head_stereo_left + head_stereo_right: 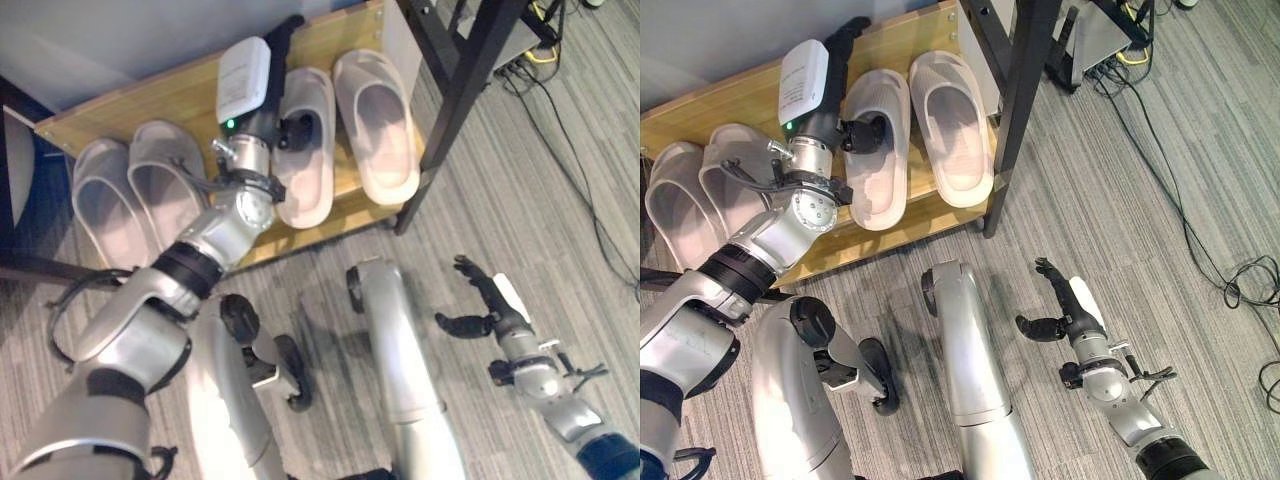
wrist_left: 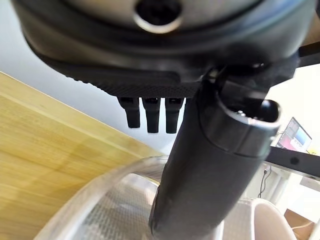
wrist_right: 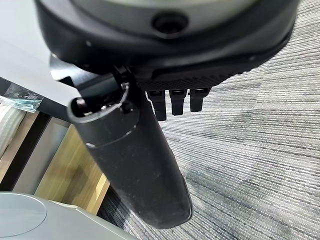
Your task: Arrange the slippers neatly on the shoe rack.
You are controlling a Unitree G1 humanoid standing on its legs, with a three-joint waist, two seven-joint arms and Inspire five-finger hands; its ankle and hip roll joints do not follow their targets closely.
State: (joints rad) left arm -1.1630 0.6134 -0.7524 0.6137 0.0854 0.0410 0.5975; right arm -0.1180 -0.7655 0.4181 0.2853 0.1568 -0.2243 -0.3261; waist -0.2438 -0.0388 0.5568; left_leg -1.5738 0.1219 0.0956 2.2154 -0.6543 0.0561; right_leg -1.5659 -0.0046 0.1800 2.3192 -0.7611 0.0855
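Note:
A wooden shoe rack (image 1: 180,95) stands low against the wall with two pairs of pale slippers on it. One pair (image 1: 135,195) lies at its left end. The other pair lies to the right: a slipper (image 1: 310,170) and its mate (image 1: 380,125). My left hand (image 1: 282,45) reaches over the rack between the pairs, open, fingers straight toward the wall. Its thumb (image 2: 215,165) rests at the strap opening of the nearer right-pair slipper (image 2: 115,210). My right hand (image 1: 490,300) hangs open over the carpet at the lower right, holding nothing.
A black metal frame leg (image 1: 470,70) stands at the rack's right end. Cables (image 1: 580,150) trail over the grey carpet on the right. The wall closes off the space behind the rack.

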